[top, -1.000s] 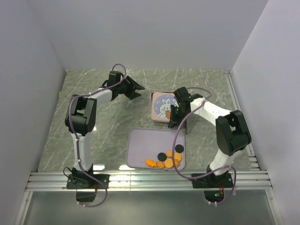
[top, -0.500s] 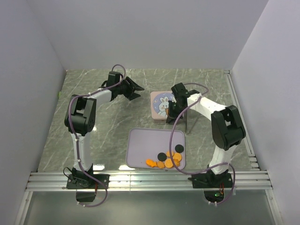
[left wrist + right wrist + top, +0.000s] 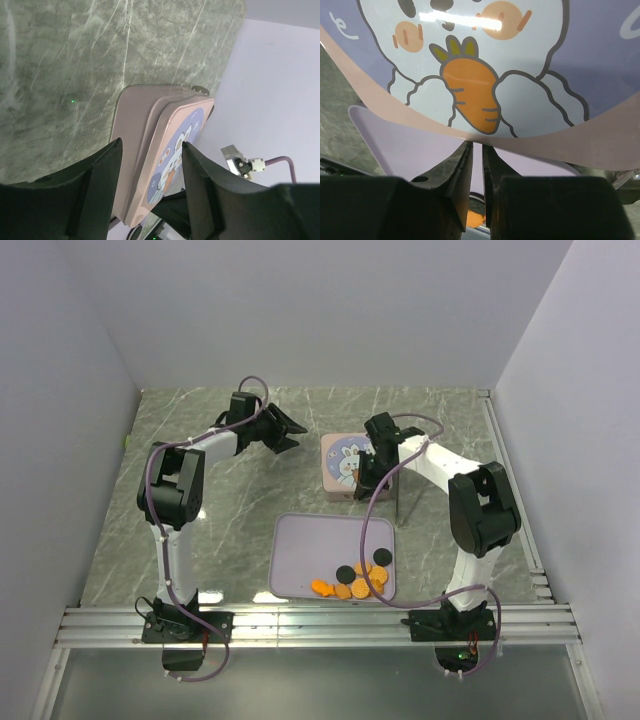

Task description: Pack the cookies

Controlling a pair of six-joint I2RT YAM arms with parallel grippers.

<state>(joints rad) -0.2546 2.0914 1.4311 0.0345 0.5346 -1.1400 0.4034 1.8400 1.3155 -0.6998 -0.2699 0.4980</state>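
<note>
Cookies [image 3: 358, 580] lie unpacked on tray [image 3: 310, 550]; tin [image 3: 345, 465] still lidded. I see right gripper [image 3: 476, 145] nearly closed at its lid, left gripper [image 3: 151, 145] spread.

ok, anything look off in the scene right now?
The bunny lid sits askew, tilted up off the pink tin, the right tool pinching its edge. All cookies lie in the tray; nothing spilled.
</note>
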